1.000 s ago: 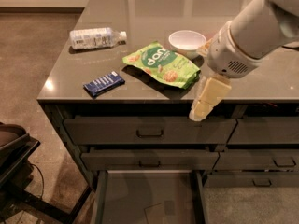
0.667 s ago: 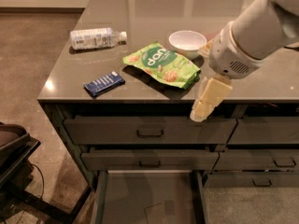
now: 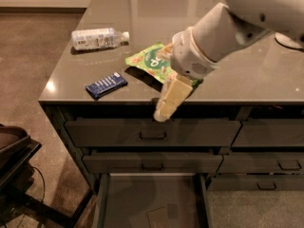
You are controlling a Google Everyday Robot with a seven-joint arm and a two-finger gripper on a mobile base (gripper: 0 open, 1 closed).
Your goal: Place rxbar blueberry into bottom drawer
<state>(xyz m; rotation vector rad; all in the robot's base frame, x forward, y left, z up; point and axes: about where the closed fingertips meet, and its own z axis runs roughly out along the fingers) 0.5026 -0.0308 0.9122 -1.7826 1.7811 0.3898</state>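
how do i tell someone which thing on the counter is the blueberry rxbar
Start at the grey countertop above the drawers and go to its front left corner. The rxbar blueberry lies flat there, left of the tool hanging over the front edge. It is the small dark-blue rectangle with white lettering, much smaller than the green snack bag beside it and the clear bottle behind.

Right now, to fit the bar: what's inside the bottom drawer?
Drawer floor, one flat pale patch; its back hidden under the middle drawer. Gripper hangs by the counter edge.
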